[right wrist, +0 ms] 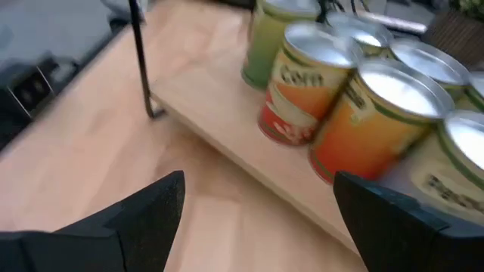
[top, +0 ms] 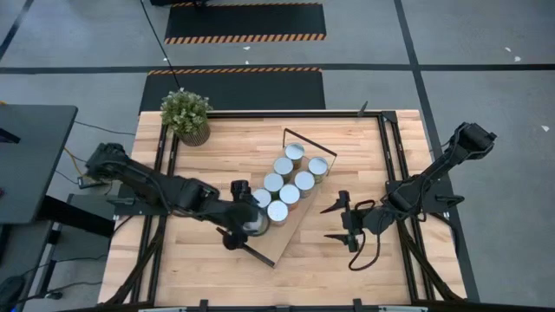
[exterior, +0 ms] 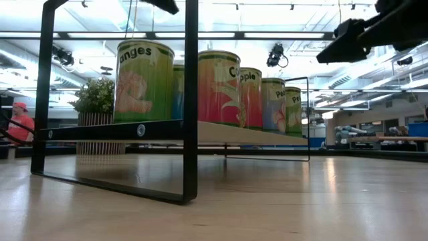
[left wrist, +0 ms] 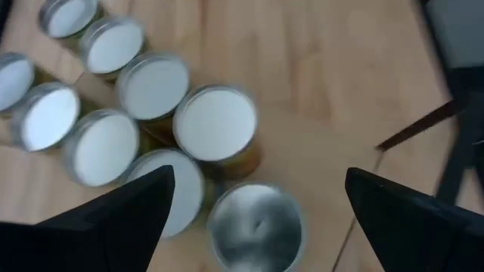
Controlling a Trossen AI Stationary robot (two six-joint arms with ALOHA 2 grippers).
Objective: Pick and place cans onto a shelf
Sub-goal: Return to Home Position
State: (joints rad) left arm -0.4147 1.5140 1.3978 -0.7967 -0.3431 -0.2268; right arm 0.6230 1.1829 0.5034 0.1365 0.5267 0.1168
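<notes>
Left gripper (top: 241, 217) hovered over the shelf's (top: 270, 249) near end, arm stretched in from 9 o'clock, fingers spread wide and holding nothing. Right gripper (top: 340, 221) hung at the shelf's 3 o'clock, also splayed and empty. The cans (top: 284, 184) stood packed in two rows on the shelf, running toward 1 o'clock. Potted plant (top: 186, 113) way back at 11.

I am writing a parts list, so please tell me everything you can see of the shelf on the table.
The shelf is a long light-wood board with a thin black wire frame at each short end, holding it level above the table. It lies diagonally near the middle. Cans stand upright on it in two rows. The left gripper hangs open above one end.
</notes>
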